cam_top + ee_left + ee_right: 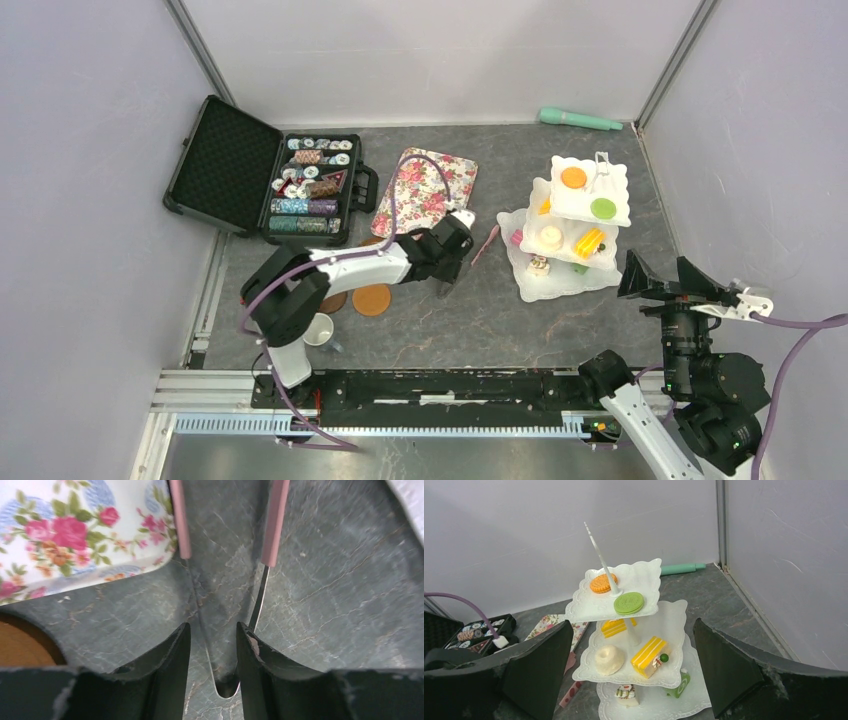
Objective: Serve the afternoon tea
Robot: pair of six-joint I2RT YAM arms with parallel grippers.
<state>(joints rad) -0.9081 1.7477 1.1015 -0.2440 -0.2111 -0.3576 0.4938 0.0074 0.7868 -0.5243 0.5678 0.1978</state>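
The white three-tier stand (533, 290) (646, 575) stands at the right and holds toy pastries: an orange cookie (600, 583), a green macaron (629, 603), a white doughnut (609, 659) and a yellow cake slice (649, 655). Brown saucers (372, 299) lie left of centre; one shows in the left wrist view (20, 647). A white mug (318, 328) sits by the left arm's base. My left gripper (447, 283) (212, 625) is low over the table, its fingers straddling the metal bend of pink-handled tongs (225, 687) (486, 244), with a gap on the left side. My right gripper (665, 276) (631, 625) hangs open and empty beside the stand.
A flat floral tray (425, 190) (65, 535) lies just beyond the left gripper. An open black case of poker chips (300, 185) sits at the back left. A green tube-like object (580, 120) lies along the back wall. Walls close in left, back and right.
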